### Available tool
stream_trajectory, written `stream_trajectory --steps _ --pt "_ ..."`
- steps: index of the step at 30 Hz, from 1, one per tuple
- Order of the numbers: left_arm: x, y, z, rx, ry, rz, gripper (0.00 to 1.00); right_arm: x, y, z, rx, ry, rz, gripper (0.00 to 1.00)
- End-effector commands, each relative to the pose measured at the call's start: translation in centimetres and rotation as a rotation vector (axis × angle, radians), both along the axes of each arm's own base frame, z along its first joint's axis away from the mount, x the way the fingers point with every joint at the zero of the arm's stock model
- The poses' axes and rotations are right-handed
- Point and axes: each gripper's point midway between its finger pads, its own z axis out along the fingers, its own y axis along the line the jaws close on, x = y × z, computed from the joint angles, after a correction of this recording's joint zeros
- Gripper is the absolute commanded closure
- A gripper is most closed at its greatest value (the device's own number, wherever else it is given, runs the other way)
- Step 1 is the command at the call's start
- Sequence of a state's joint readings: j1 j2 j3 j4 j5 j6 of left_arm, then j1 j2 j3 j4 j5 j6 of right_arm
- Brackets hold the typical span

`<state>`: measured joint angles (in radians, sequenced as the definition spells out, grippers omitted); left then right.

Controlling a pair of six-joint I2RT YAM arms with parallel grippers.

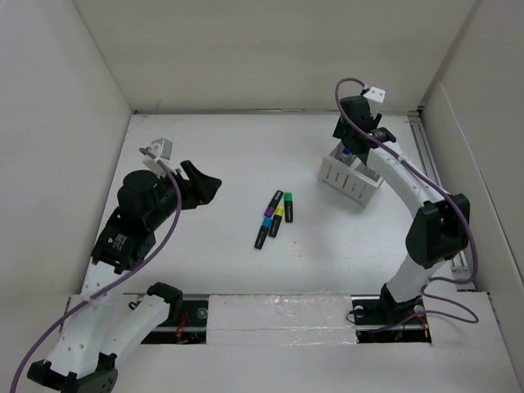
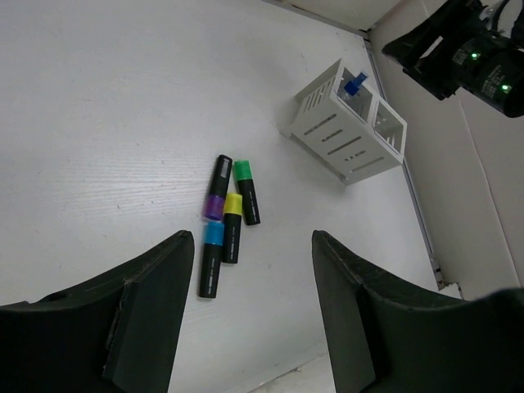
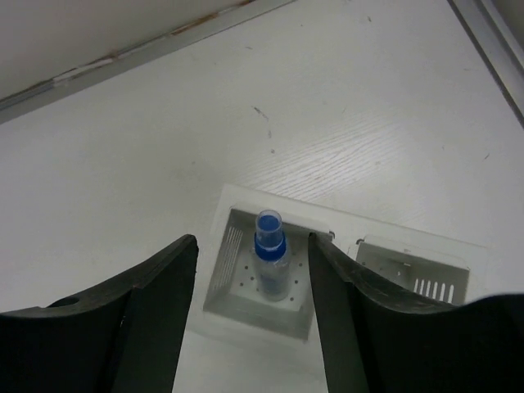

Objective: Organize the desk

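Right fingers [image 3: 155,327] cropped, blue-capped bottle deep in holder [image 3: 231,258]

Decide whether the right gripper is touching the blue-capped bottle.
Apart. The right wrist view shows gaps between the blue-capped bottle and both open right gripper jaws.

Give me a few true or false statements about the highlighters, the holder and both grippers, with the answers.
1. Four highlighters lie on the desk. True.
2. One holder compartment contains a blue-capped bottle. True.
3. The green highlighter stands in the holder. False: the green highlighter lies on the desk beside the others.
4. The left gripper grips a highlighter. False: the left gripper is open and empty.
5. The right gripper is open above the holder. True.
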<state>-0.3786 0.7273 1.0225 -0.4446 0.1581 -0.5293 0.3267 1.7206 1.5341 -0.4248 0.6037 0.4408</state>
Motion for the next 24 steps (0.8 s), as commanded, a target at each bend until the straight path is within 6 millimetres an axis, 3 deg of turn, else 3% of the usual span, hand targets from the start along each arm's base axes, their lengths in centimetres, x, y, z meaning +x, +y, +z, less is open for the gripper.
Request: stream_trajectory --steps 1,4,5,7,8,10,11,13,14,15,19,24 --pt "0.3 -0.5 1.6 -0.013 -0.064 -0.025 0.44 -2.4 1.8 5.1 0.033 -0.091 0.051 0.38" --pt "0.4 -0.7 1.4 -0.015 -0.063 -0.034 0.44 -4.6 4.3 4.7 0.076 -0.08 0.159 0.71" --pt "0.4 -0.7 1.5 -0.017 -0.067 -0.036 0.44 -5.5 6.0 4.1 0.091 -0.069 0.216 0.91" --pt "0.5 -0.8 1.4 -0.017 -0.065 -0.039 0.44 -6.9 9.1 2.4 0.175 -0.022 0.345 1.0" --pt "0.6 -0.9 1.5 -0.018 -0.068 -0.039 0.44 -8.2 10.3 0.3 0.192 0.025 0.4 1.0" --pt "0.7 -1.0 1.5 -0.018 -0.067 -0.046 0.44 -9.5 12.9 -1.8 0.25 0.07 0.493 1.0" --pt "0.7 -1.1 1.5 -0.02 -0.068 -0.051 0.44 -10.2 13.5 -3.8 0.246 0.115 0.513 0.95" --pt "0.7 -1.2 1.5 -0.019 -0.065 -0.056 0.44 -11.4 15.2 -5.4 0.228 0.169 0.542 0.78" --pt "0.8 -1.2 1.6 -0.02 -0.07 -0.056 0.44 -11.5 15.8 -6.9 0.215 0.207 0.549 0.59" --pt "0.8 -1.2 1.6 -0.02 -0.072 -0.056 0.44 -11.5 16.5 -7.3 0.211 0.222 0.569 0.55" --pt "0.8 -1.4 1.2 -0.025 -0.062 -0.063 0.44 -12.1 18.4 -10.6 0.17 0.328 0.606 0.5" --pt "0.6 -1.2 1.4 -0.025 -0.071 -0.058 0.44 -11.9 19.4 -13.5 0.157 0.398 0.613 0.49"
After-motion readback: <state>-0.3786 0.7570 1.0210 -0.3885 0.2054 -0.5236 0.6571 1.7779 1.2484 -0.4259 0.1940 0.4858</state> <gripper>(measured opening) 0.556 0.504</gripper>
